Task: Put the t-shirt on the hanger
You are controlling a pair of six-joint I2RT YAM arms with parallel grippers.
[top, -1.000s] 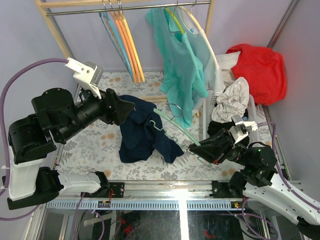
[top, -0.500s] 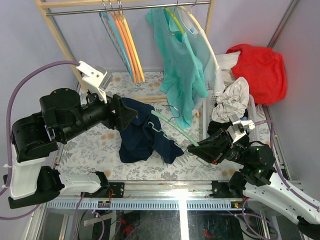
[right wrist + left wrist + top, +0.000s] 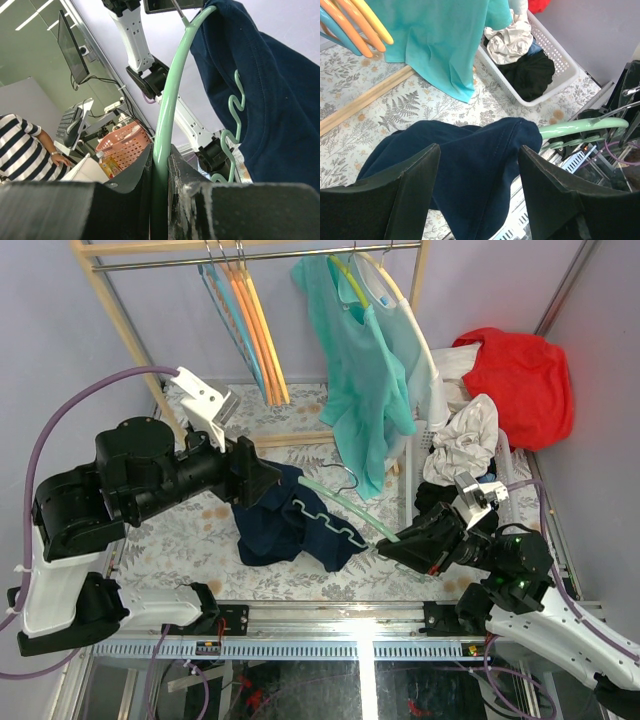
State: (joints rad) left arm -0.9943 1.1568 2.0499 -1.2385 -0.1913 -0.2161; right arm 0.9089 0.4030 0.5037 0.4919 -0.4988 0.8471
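Note:
The dark navy t-shirt (image 3: 265,535) hangs bunched over the far end of the mint-green hanger (image 3: 345,508). The hanger's wavy bar lies against the cloth and its silver hook (image 3: 345,476) points up. My right gripper (image 3: 392,542) is shut on the near end of the hanger's arm; in the right wrist view the hanger (image 3: 172,90) rises out of that gripper (image 3: 160,155) beside the t-shirt (image 3: 280,100). My left gripper (image 3: 272,480) hovers at the shirt's top. In the left wrist view this gripper (image 3: 479,149) is open, with the t-shirt (image 3: 470,165) below and the hanger (image 3: 580,127) at right.
A wooden rack at the back carries orange and blue hangers (image 3: 255,330) and a teal shirt (image 3: 360,380). Its base rail (image 3: 290,438) crosses the flowered mat. A white basket (image 3: 500,455) of clothes and a red garment (image 3: 520,370) sit at the right.
My left arm has moved right and down over the shirt. The hanger has swung lower and nearer, and more of its wavy bar shows against the navy cloth.

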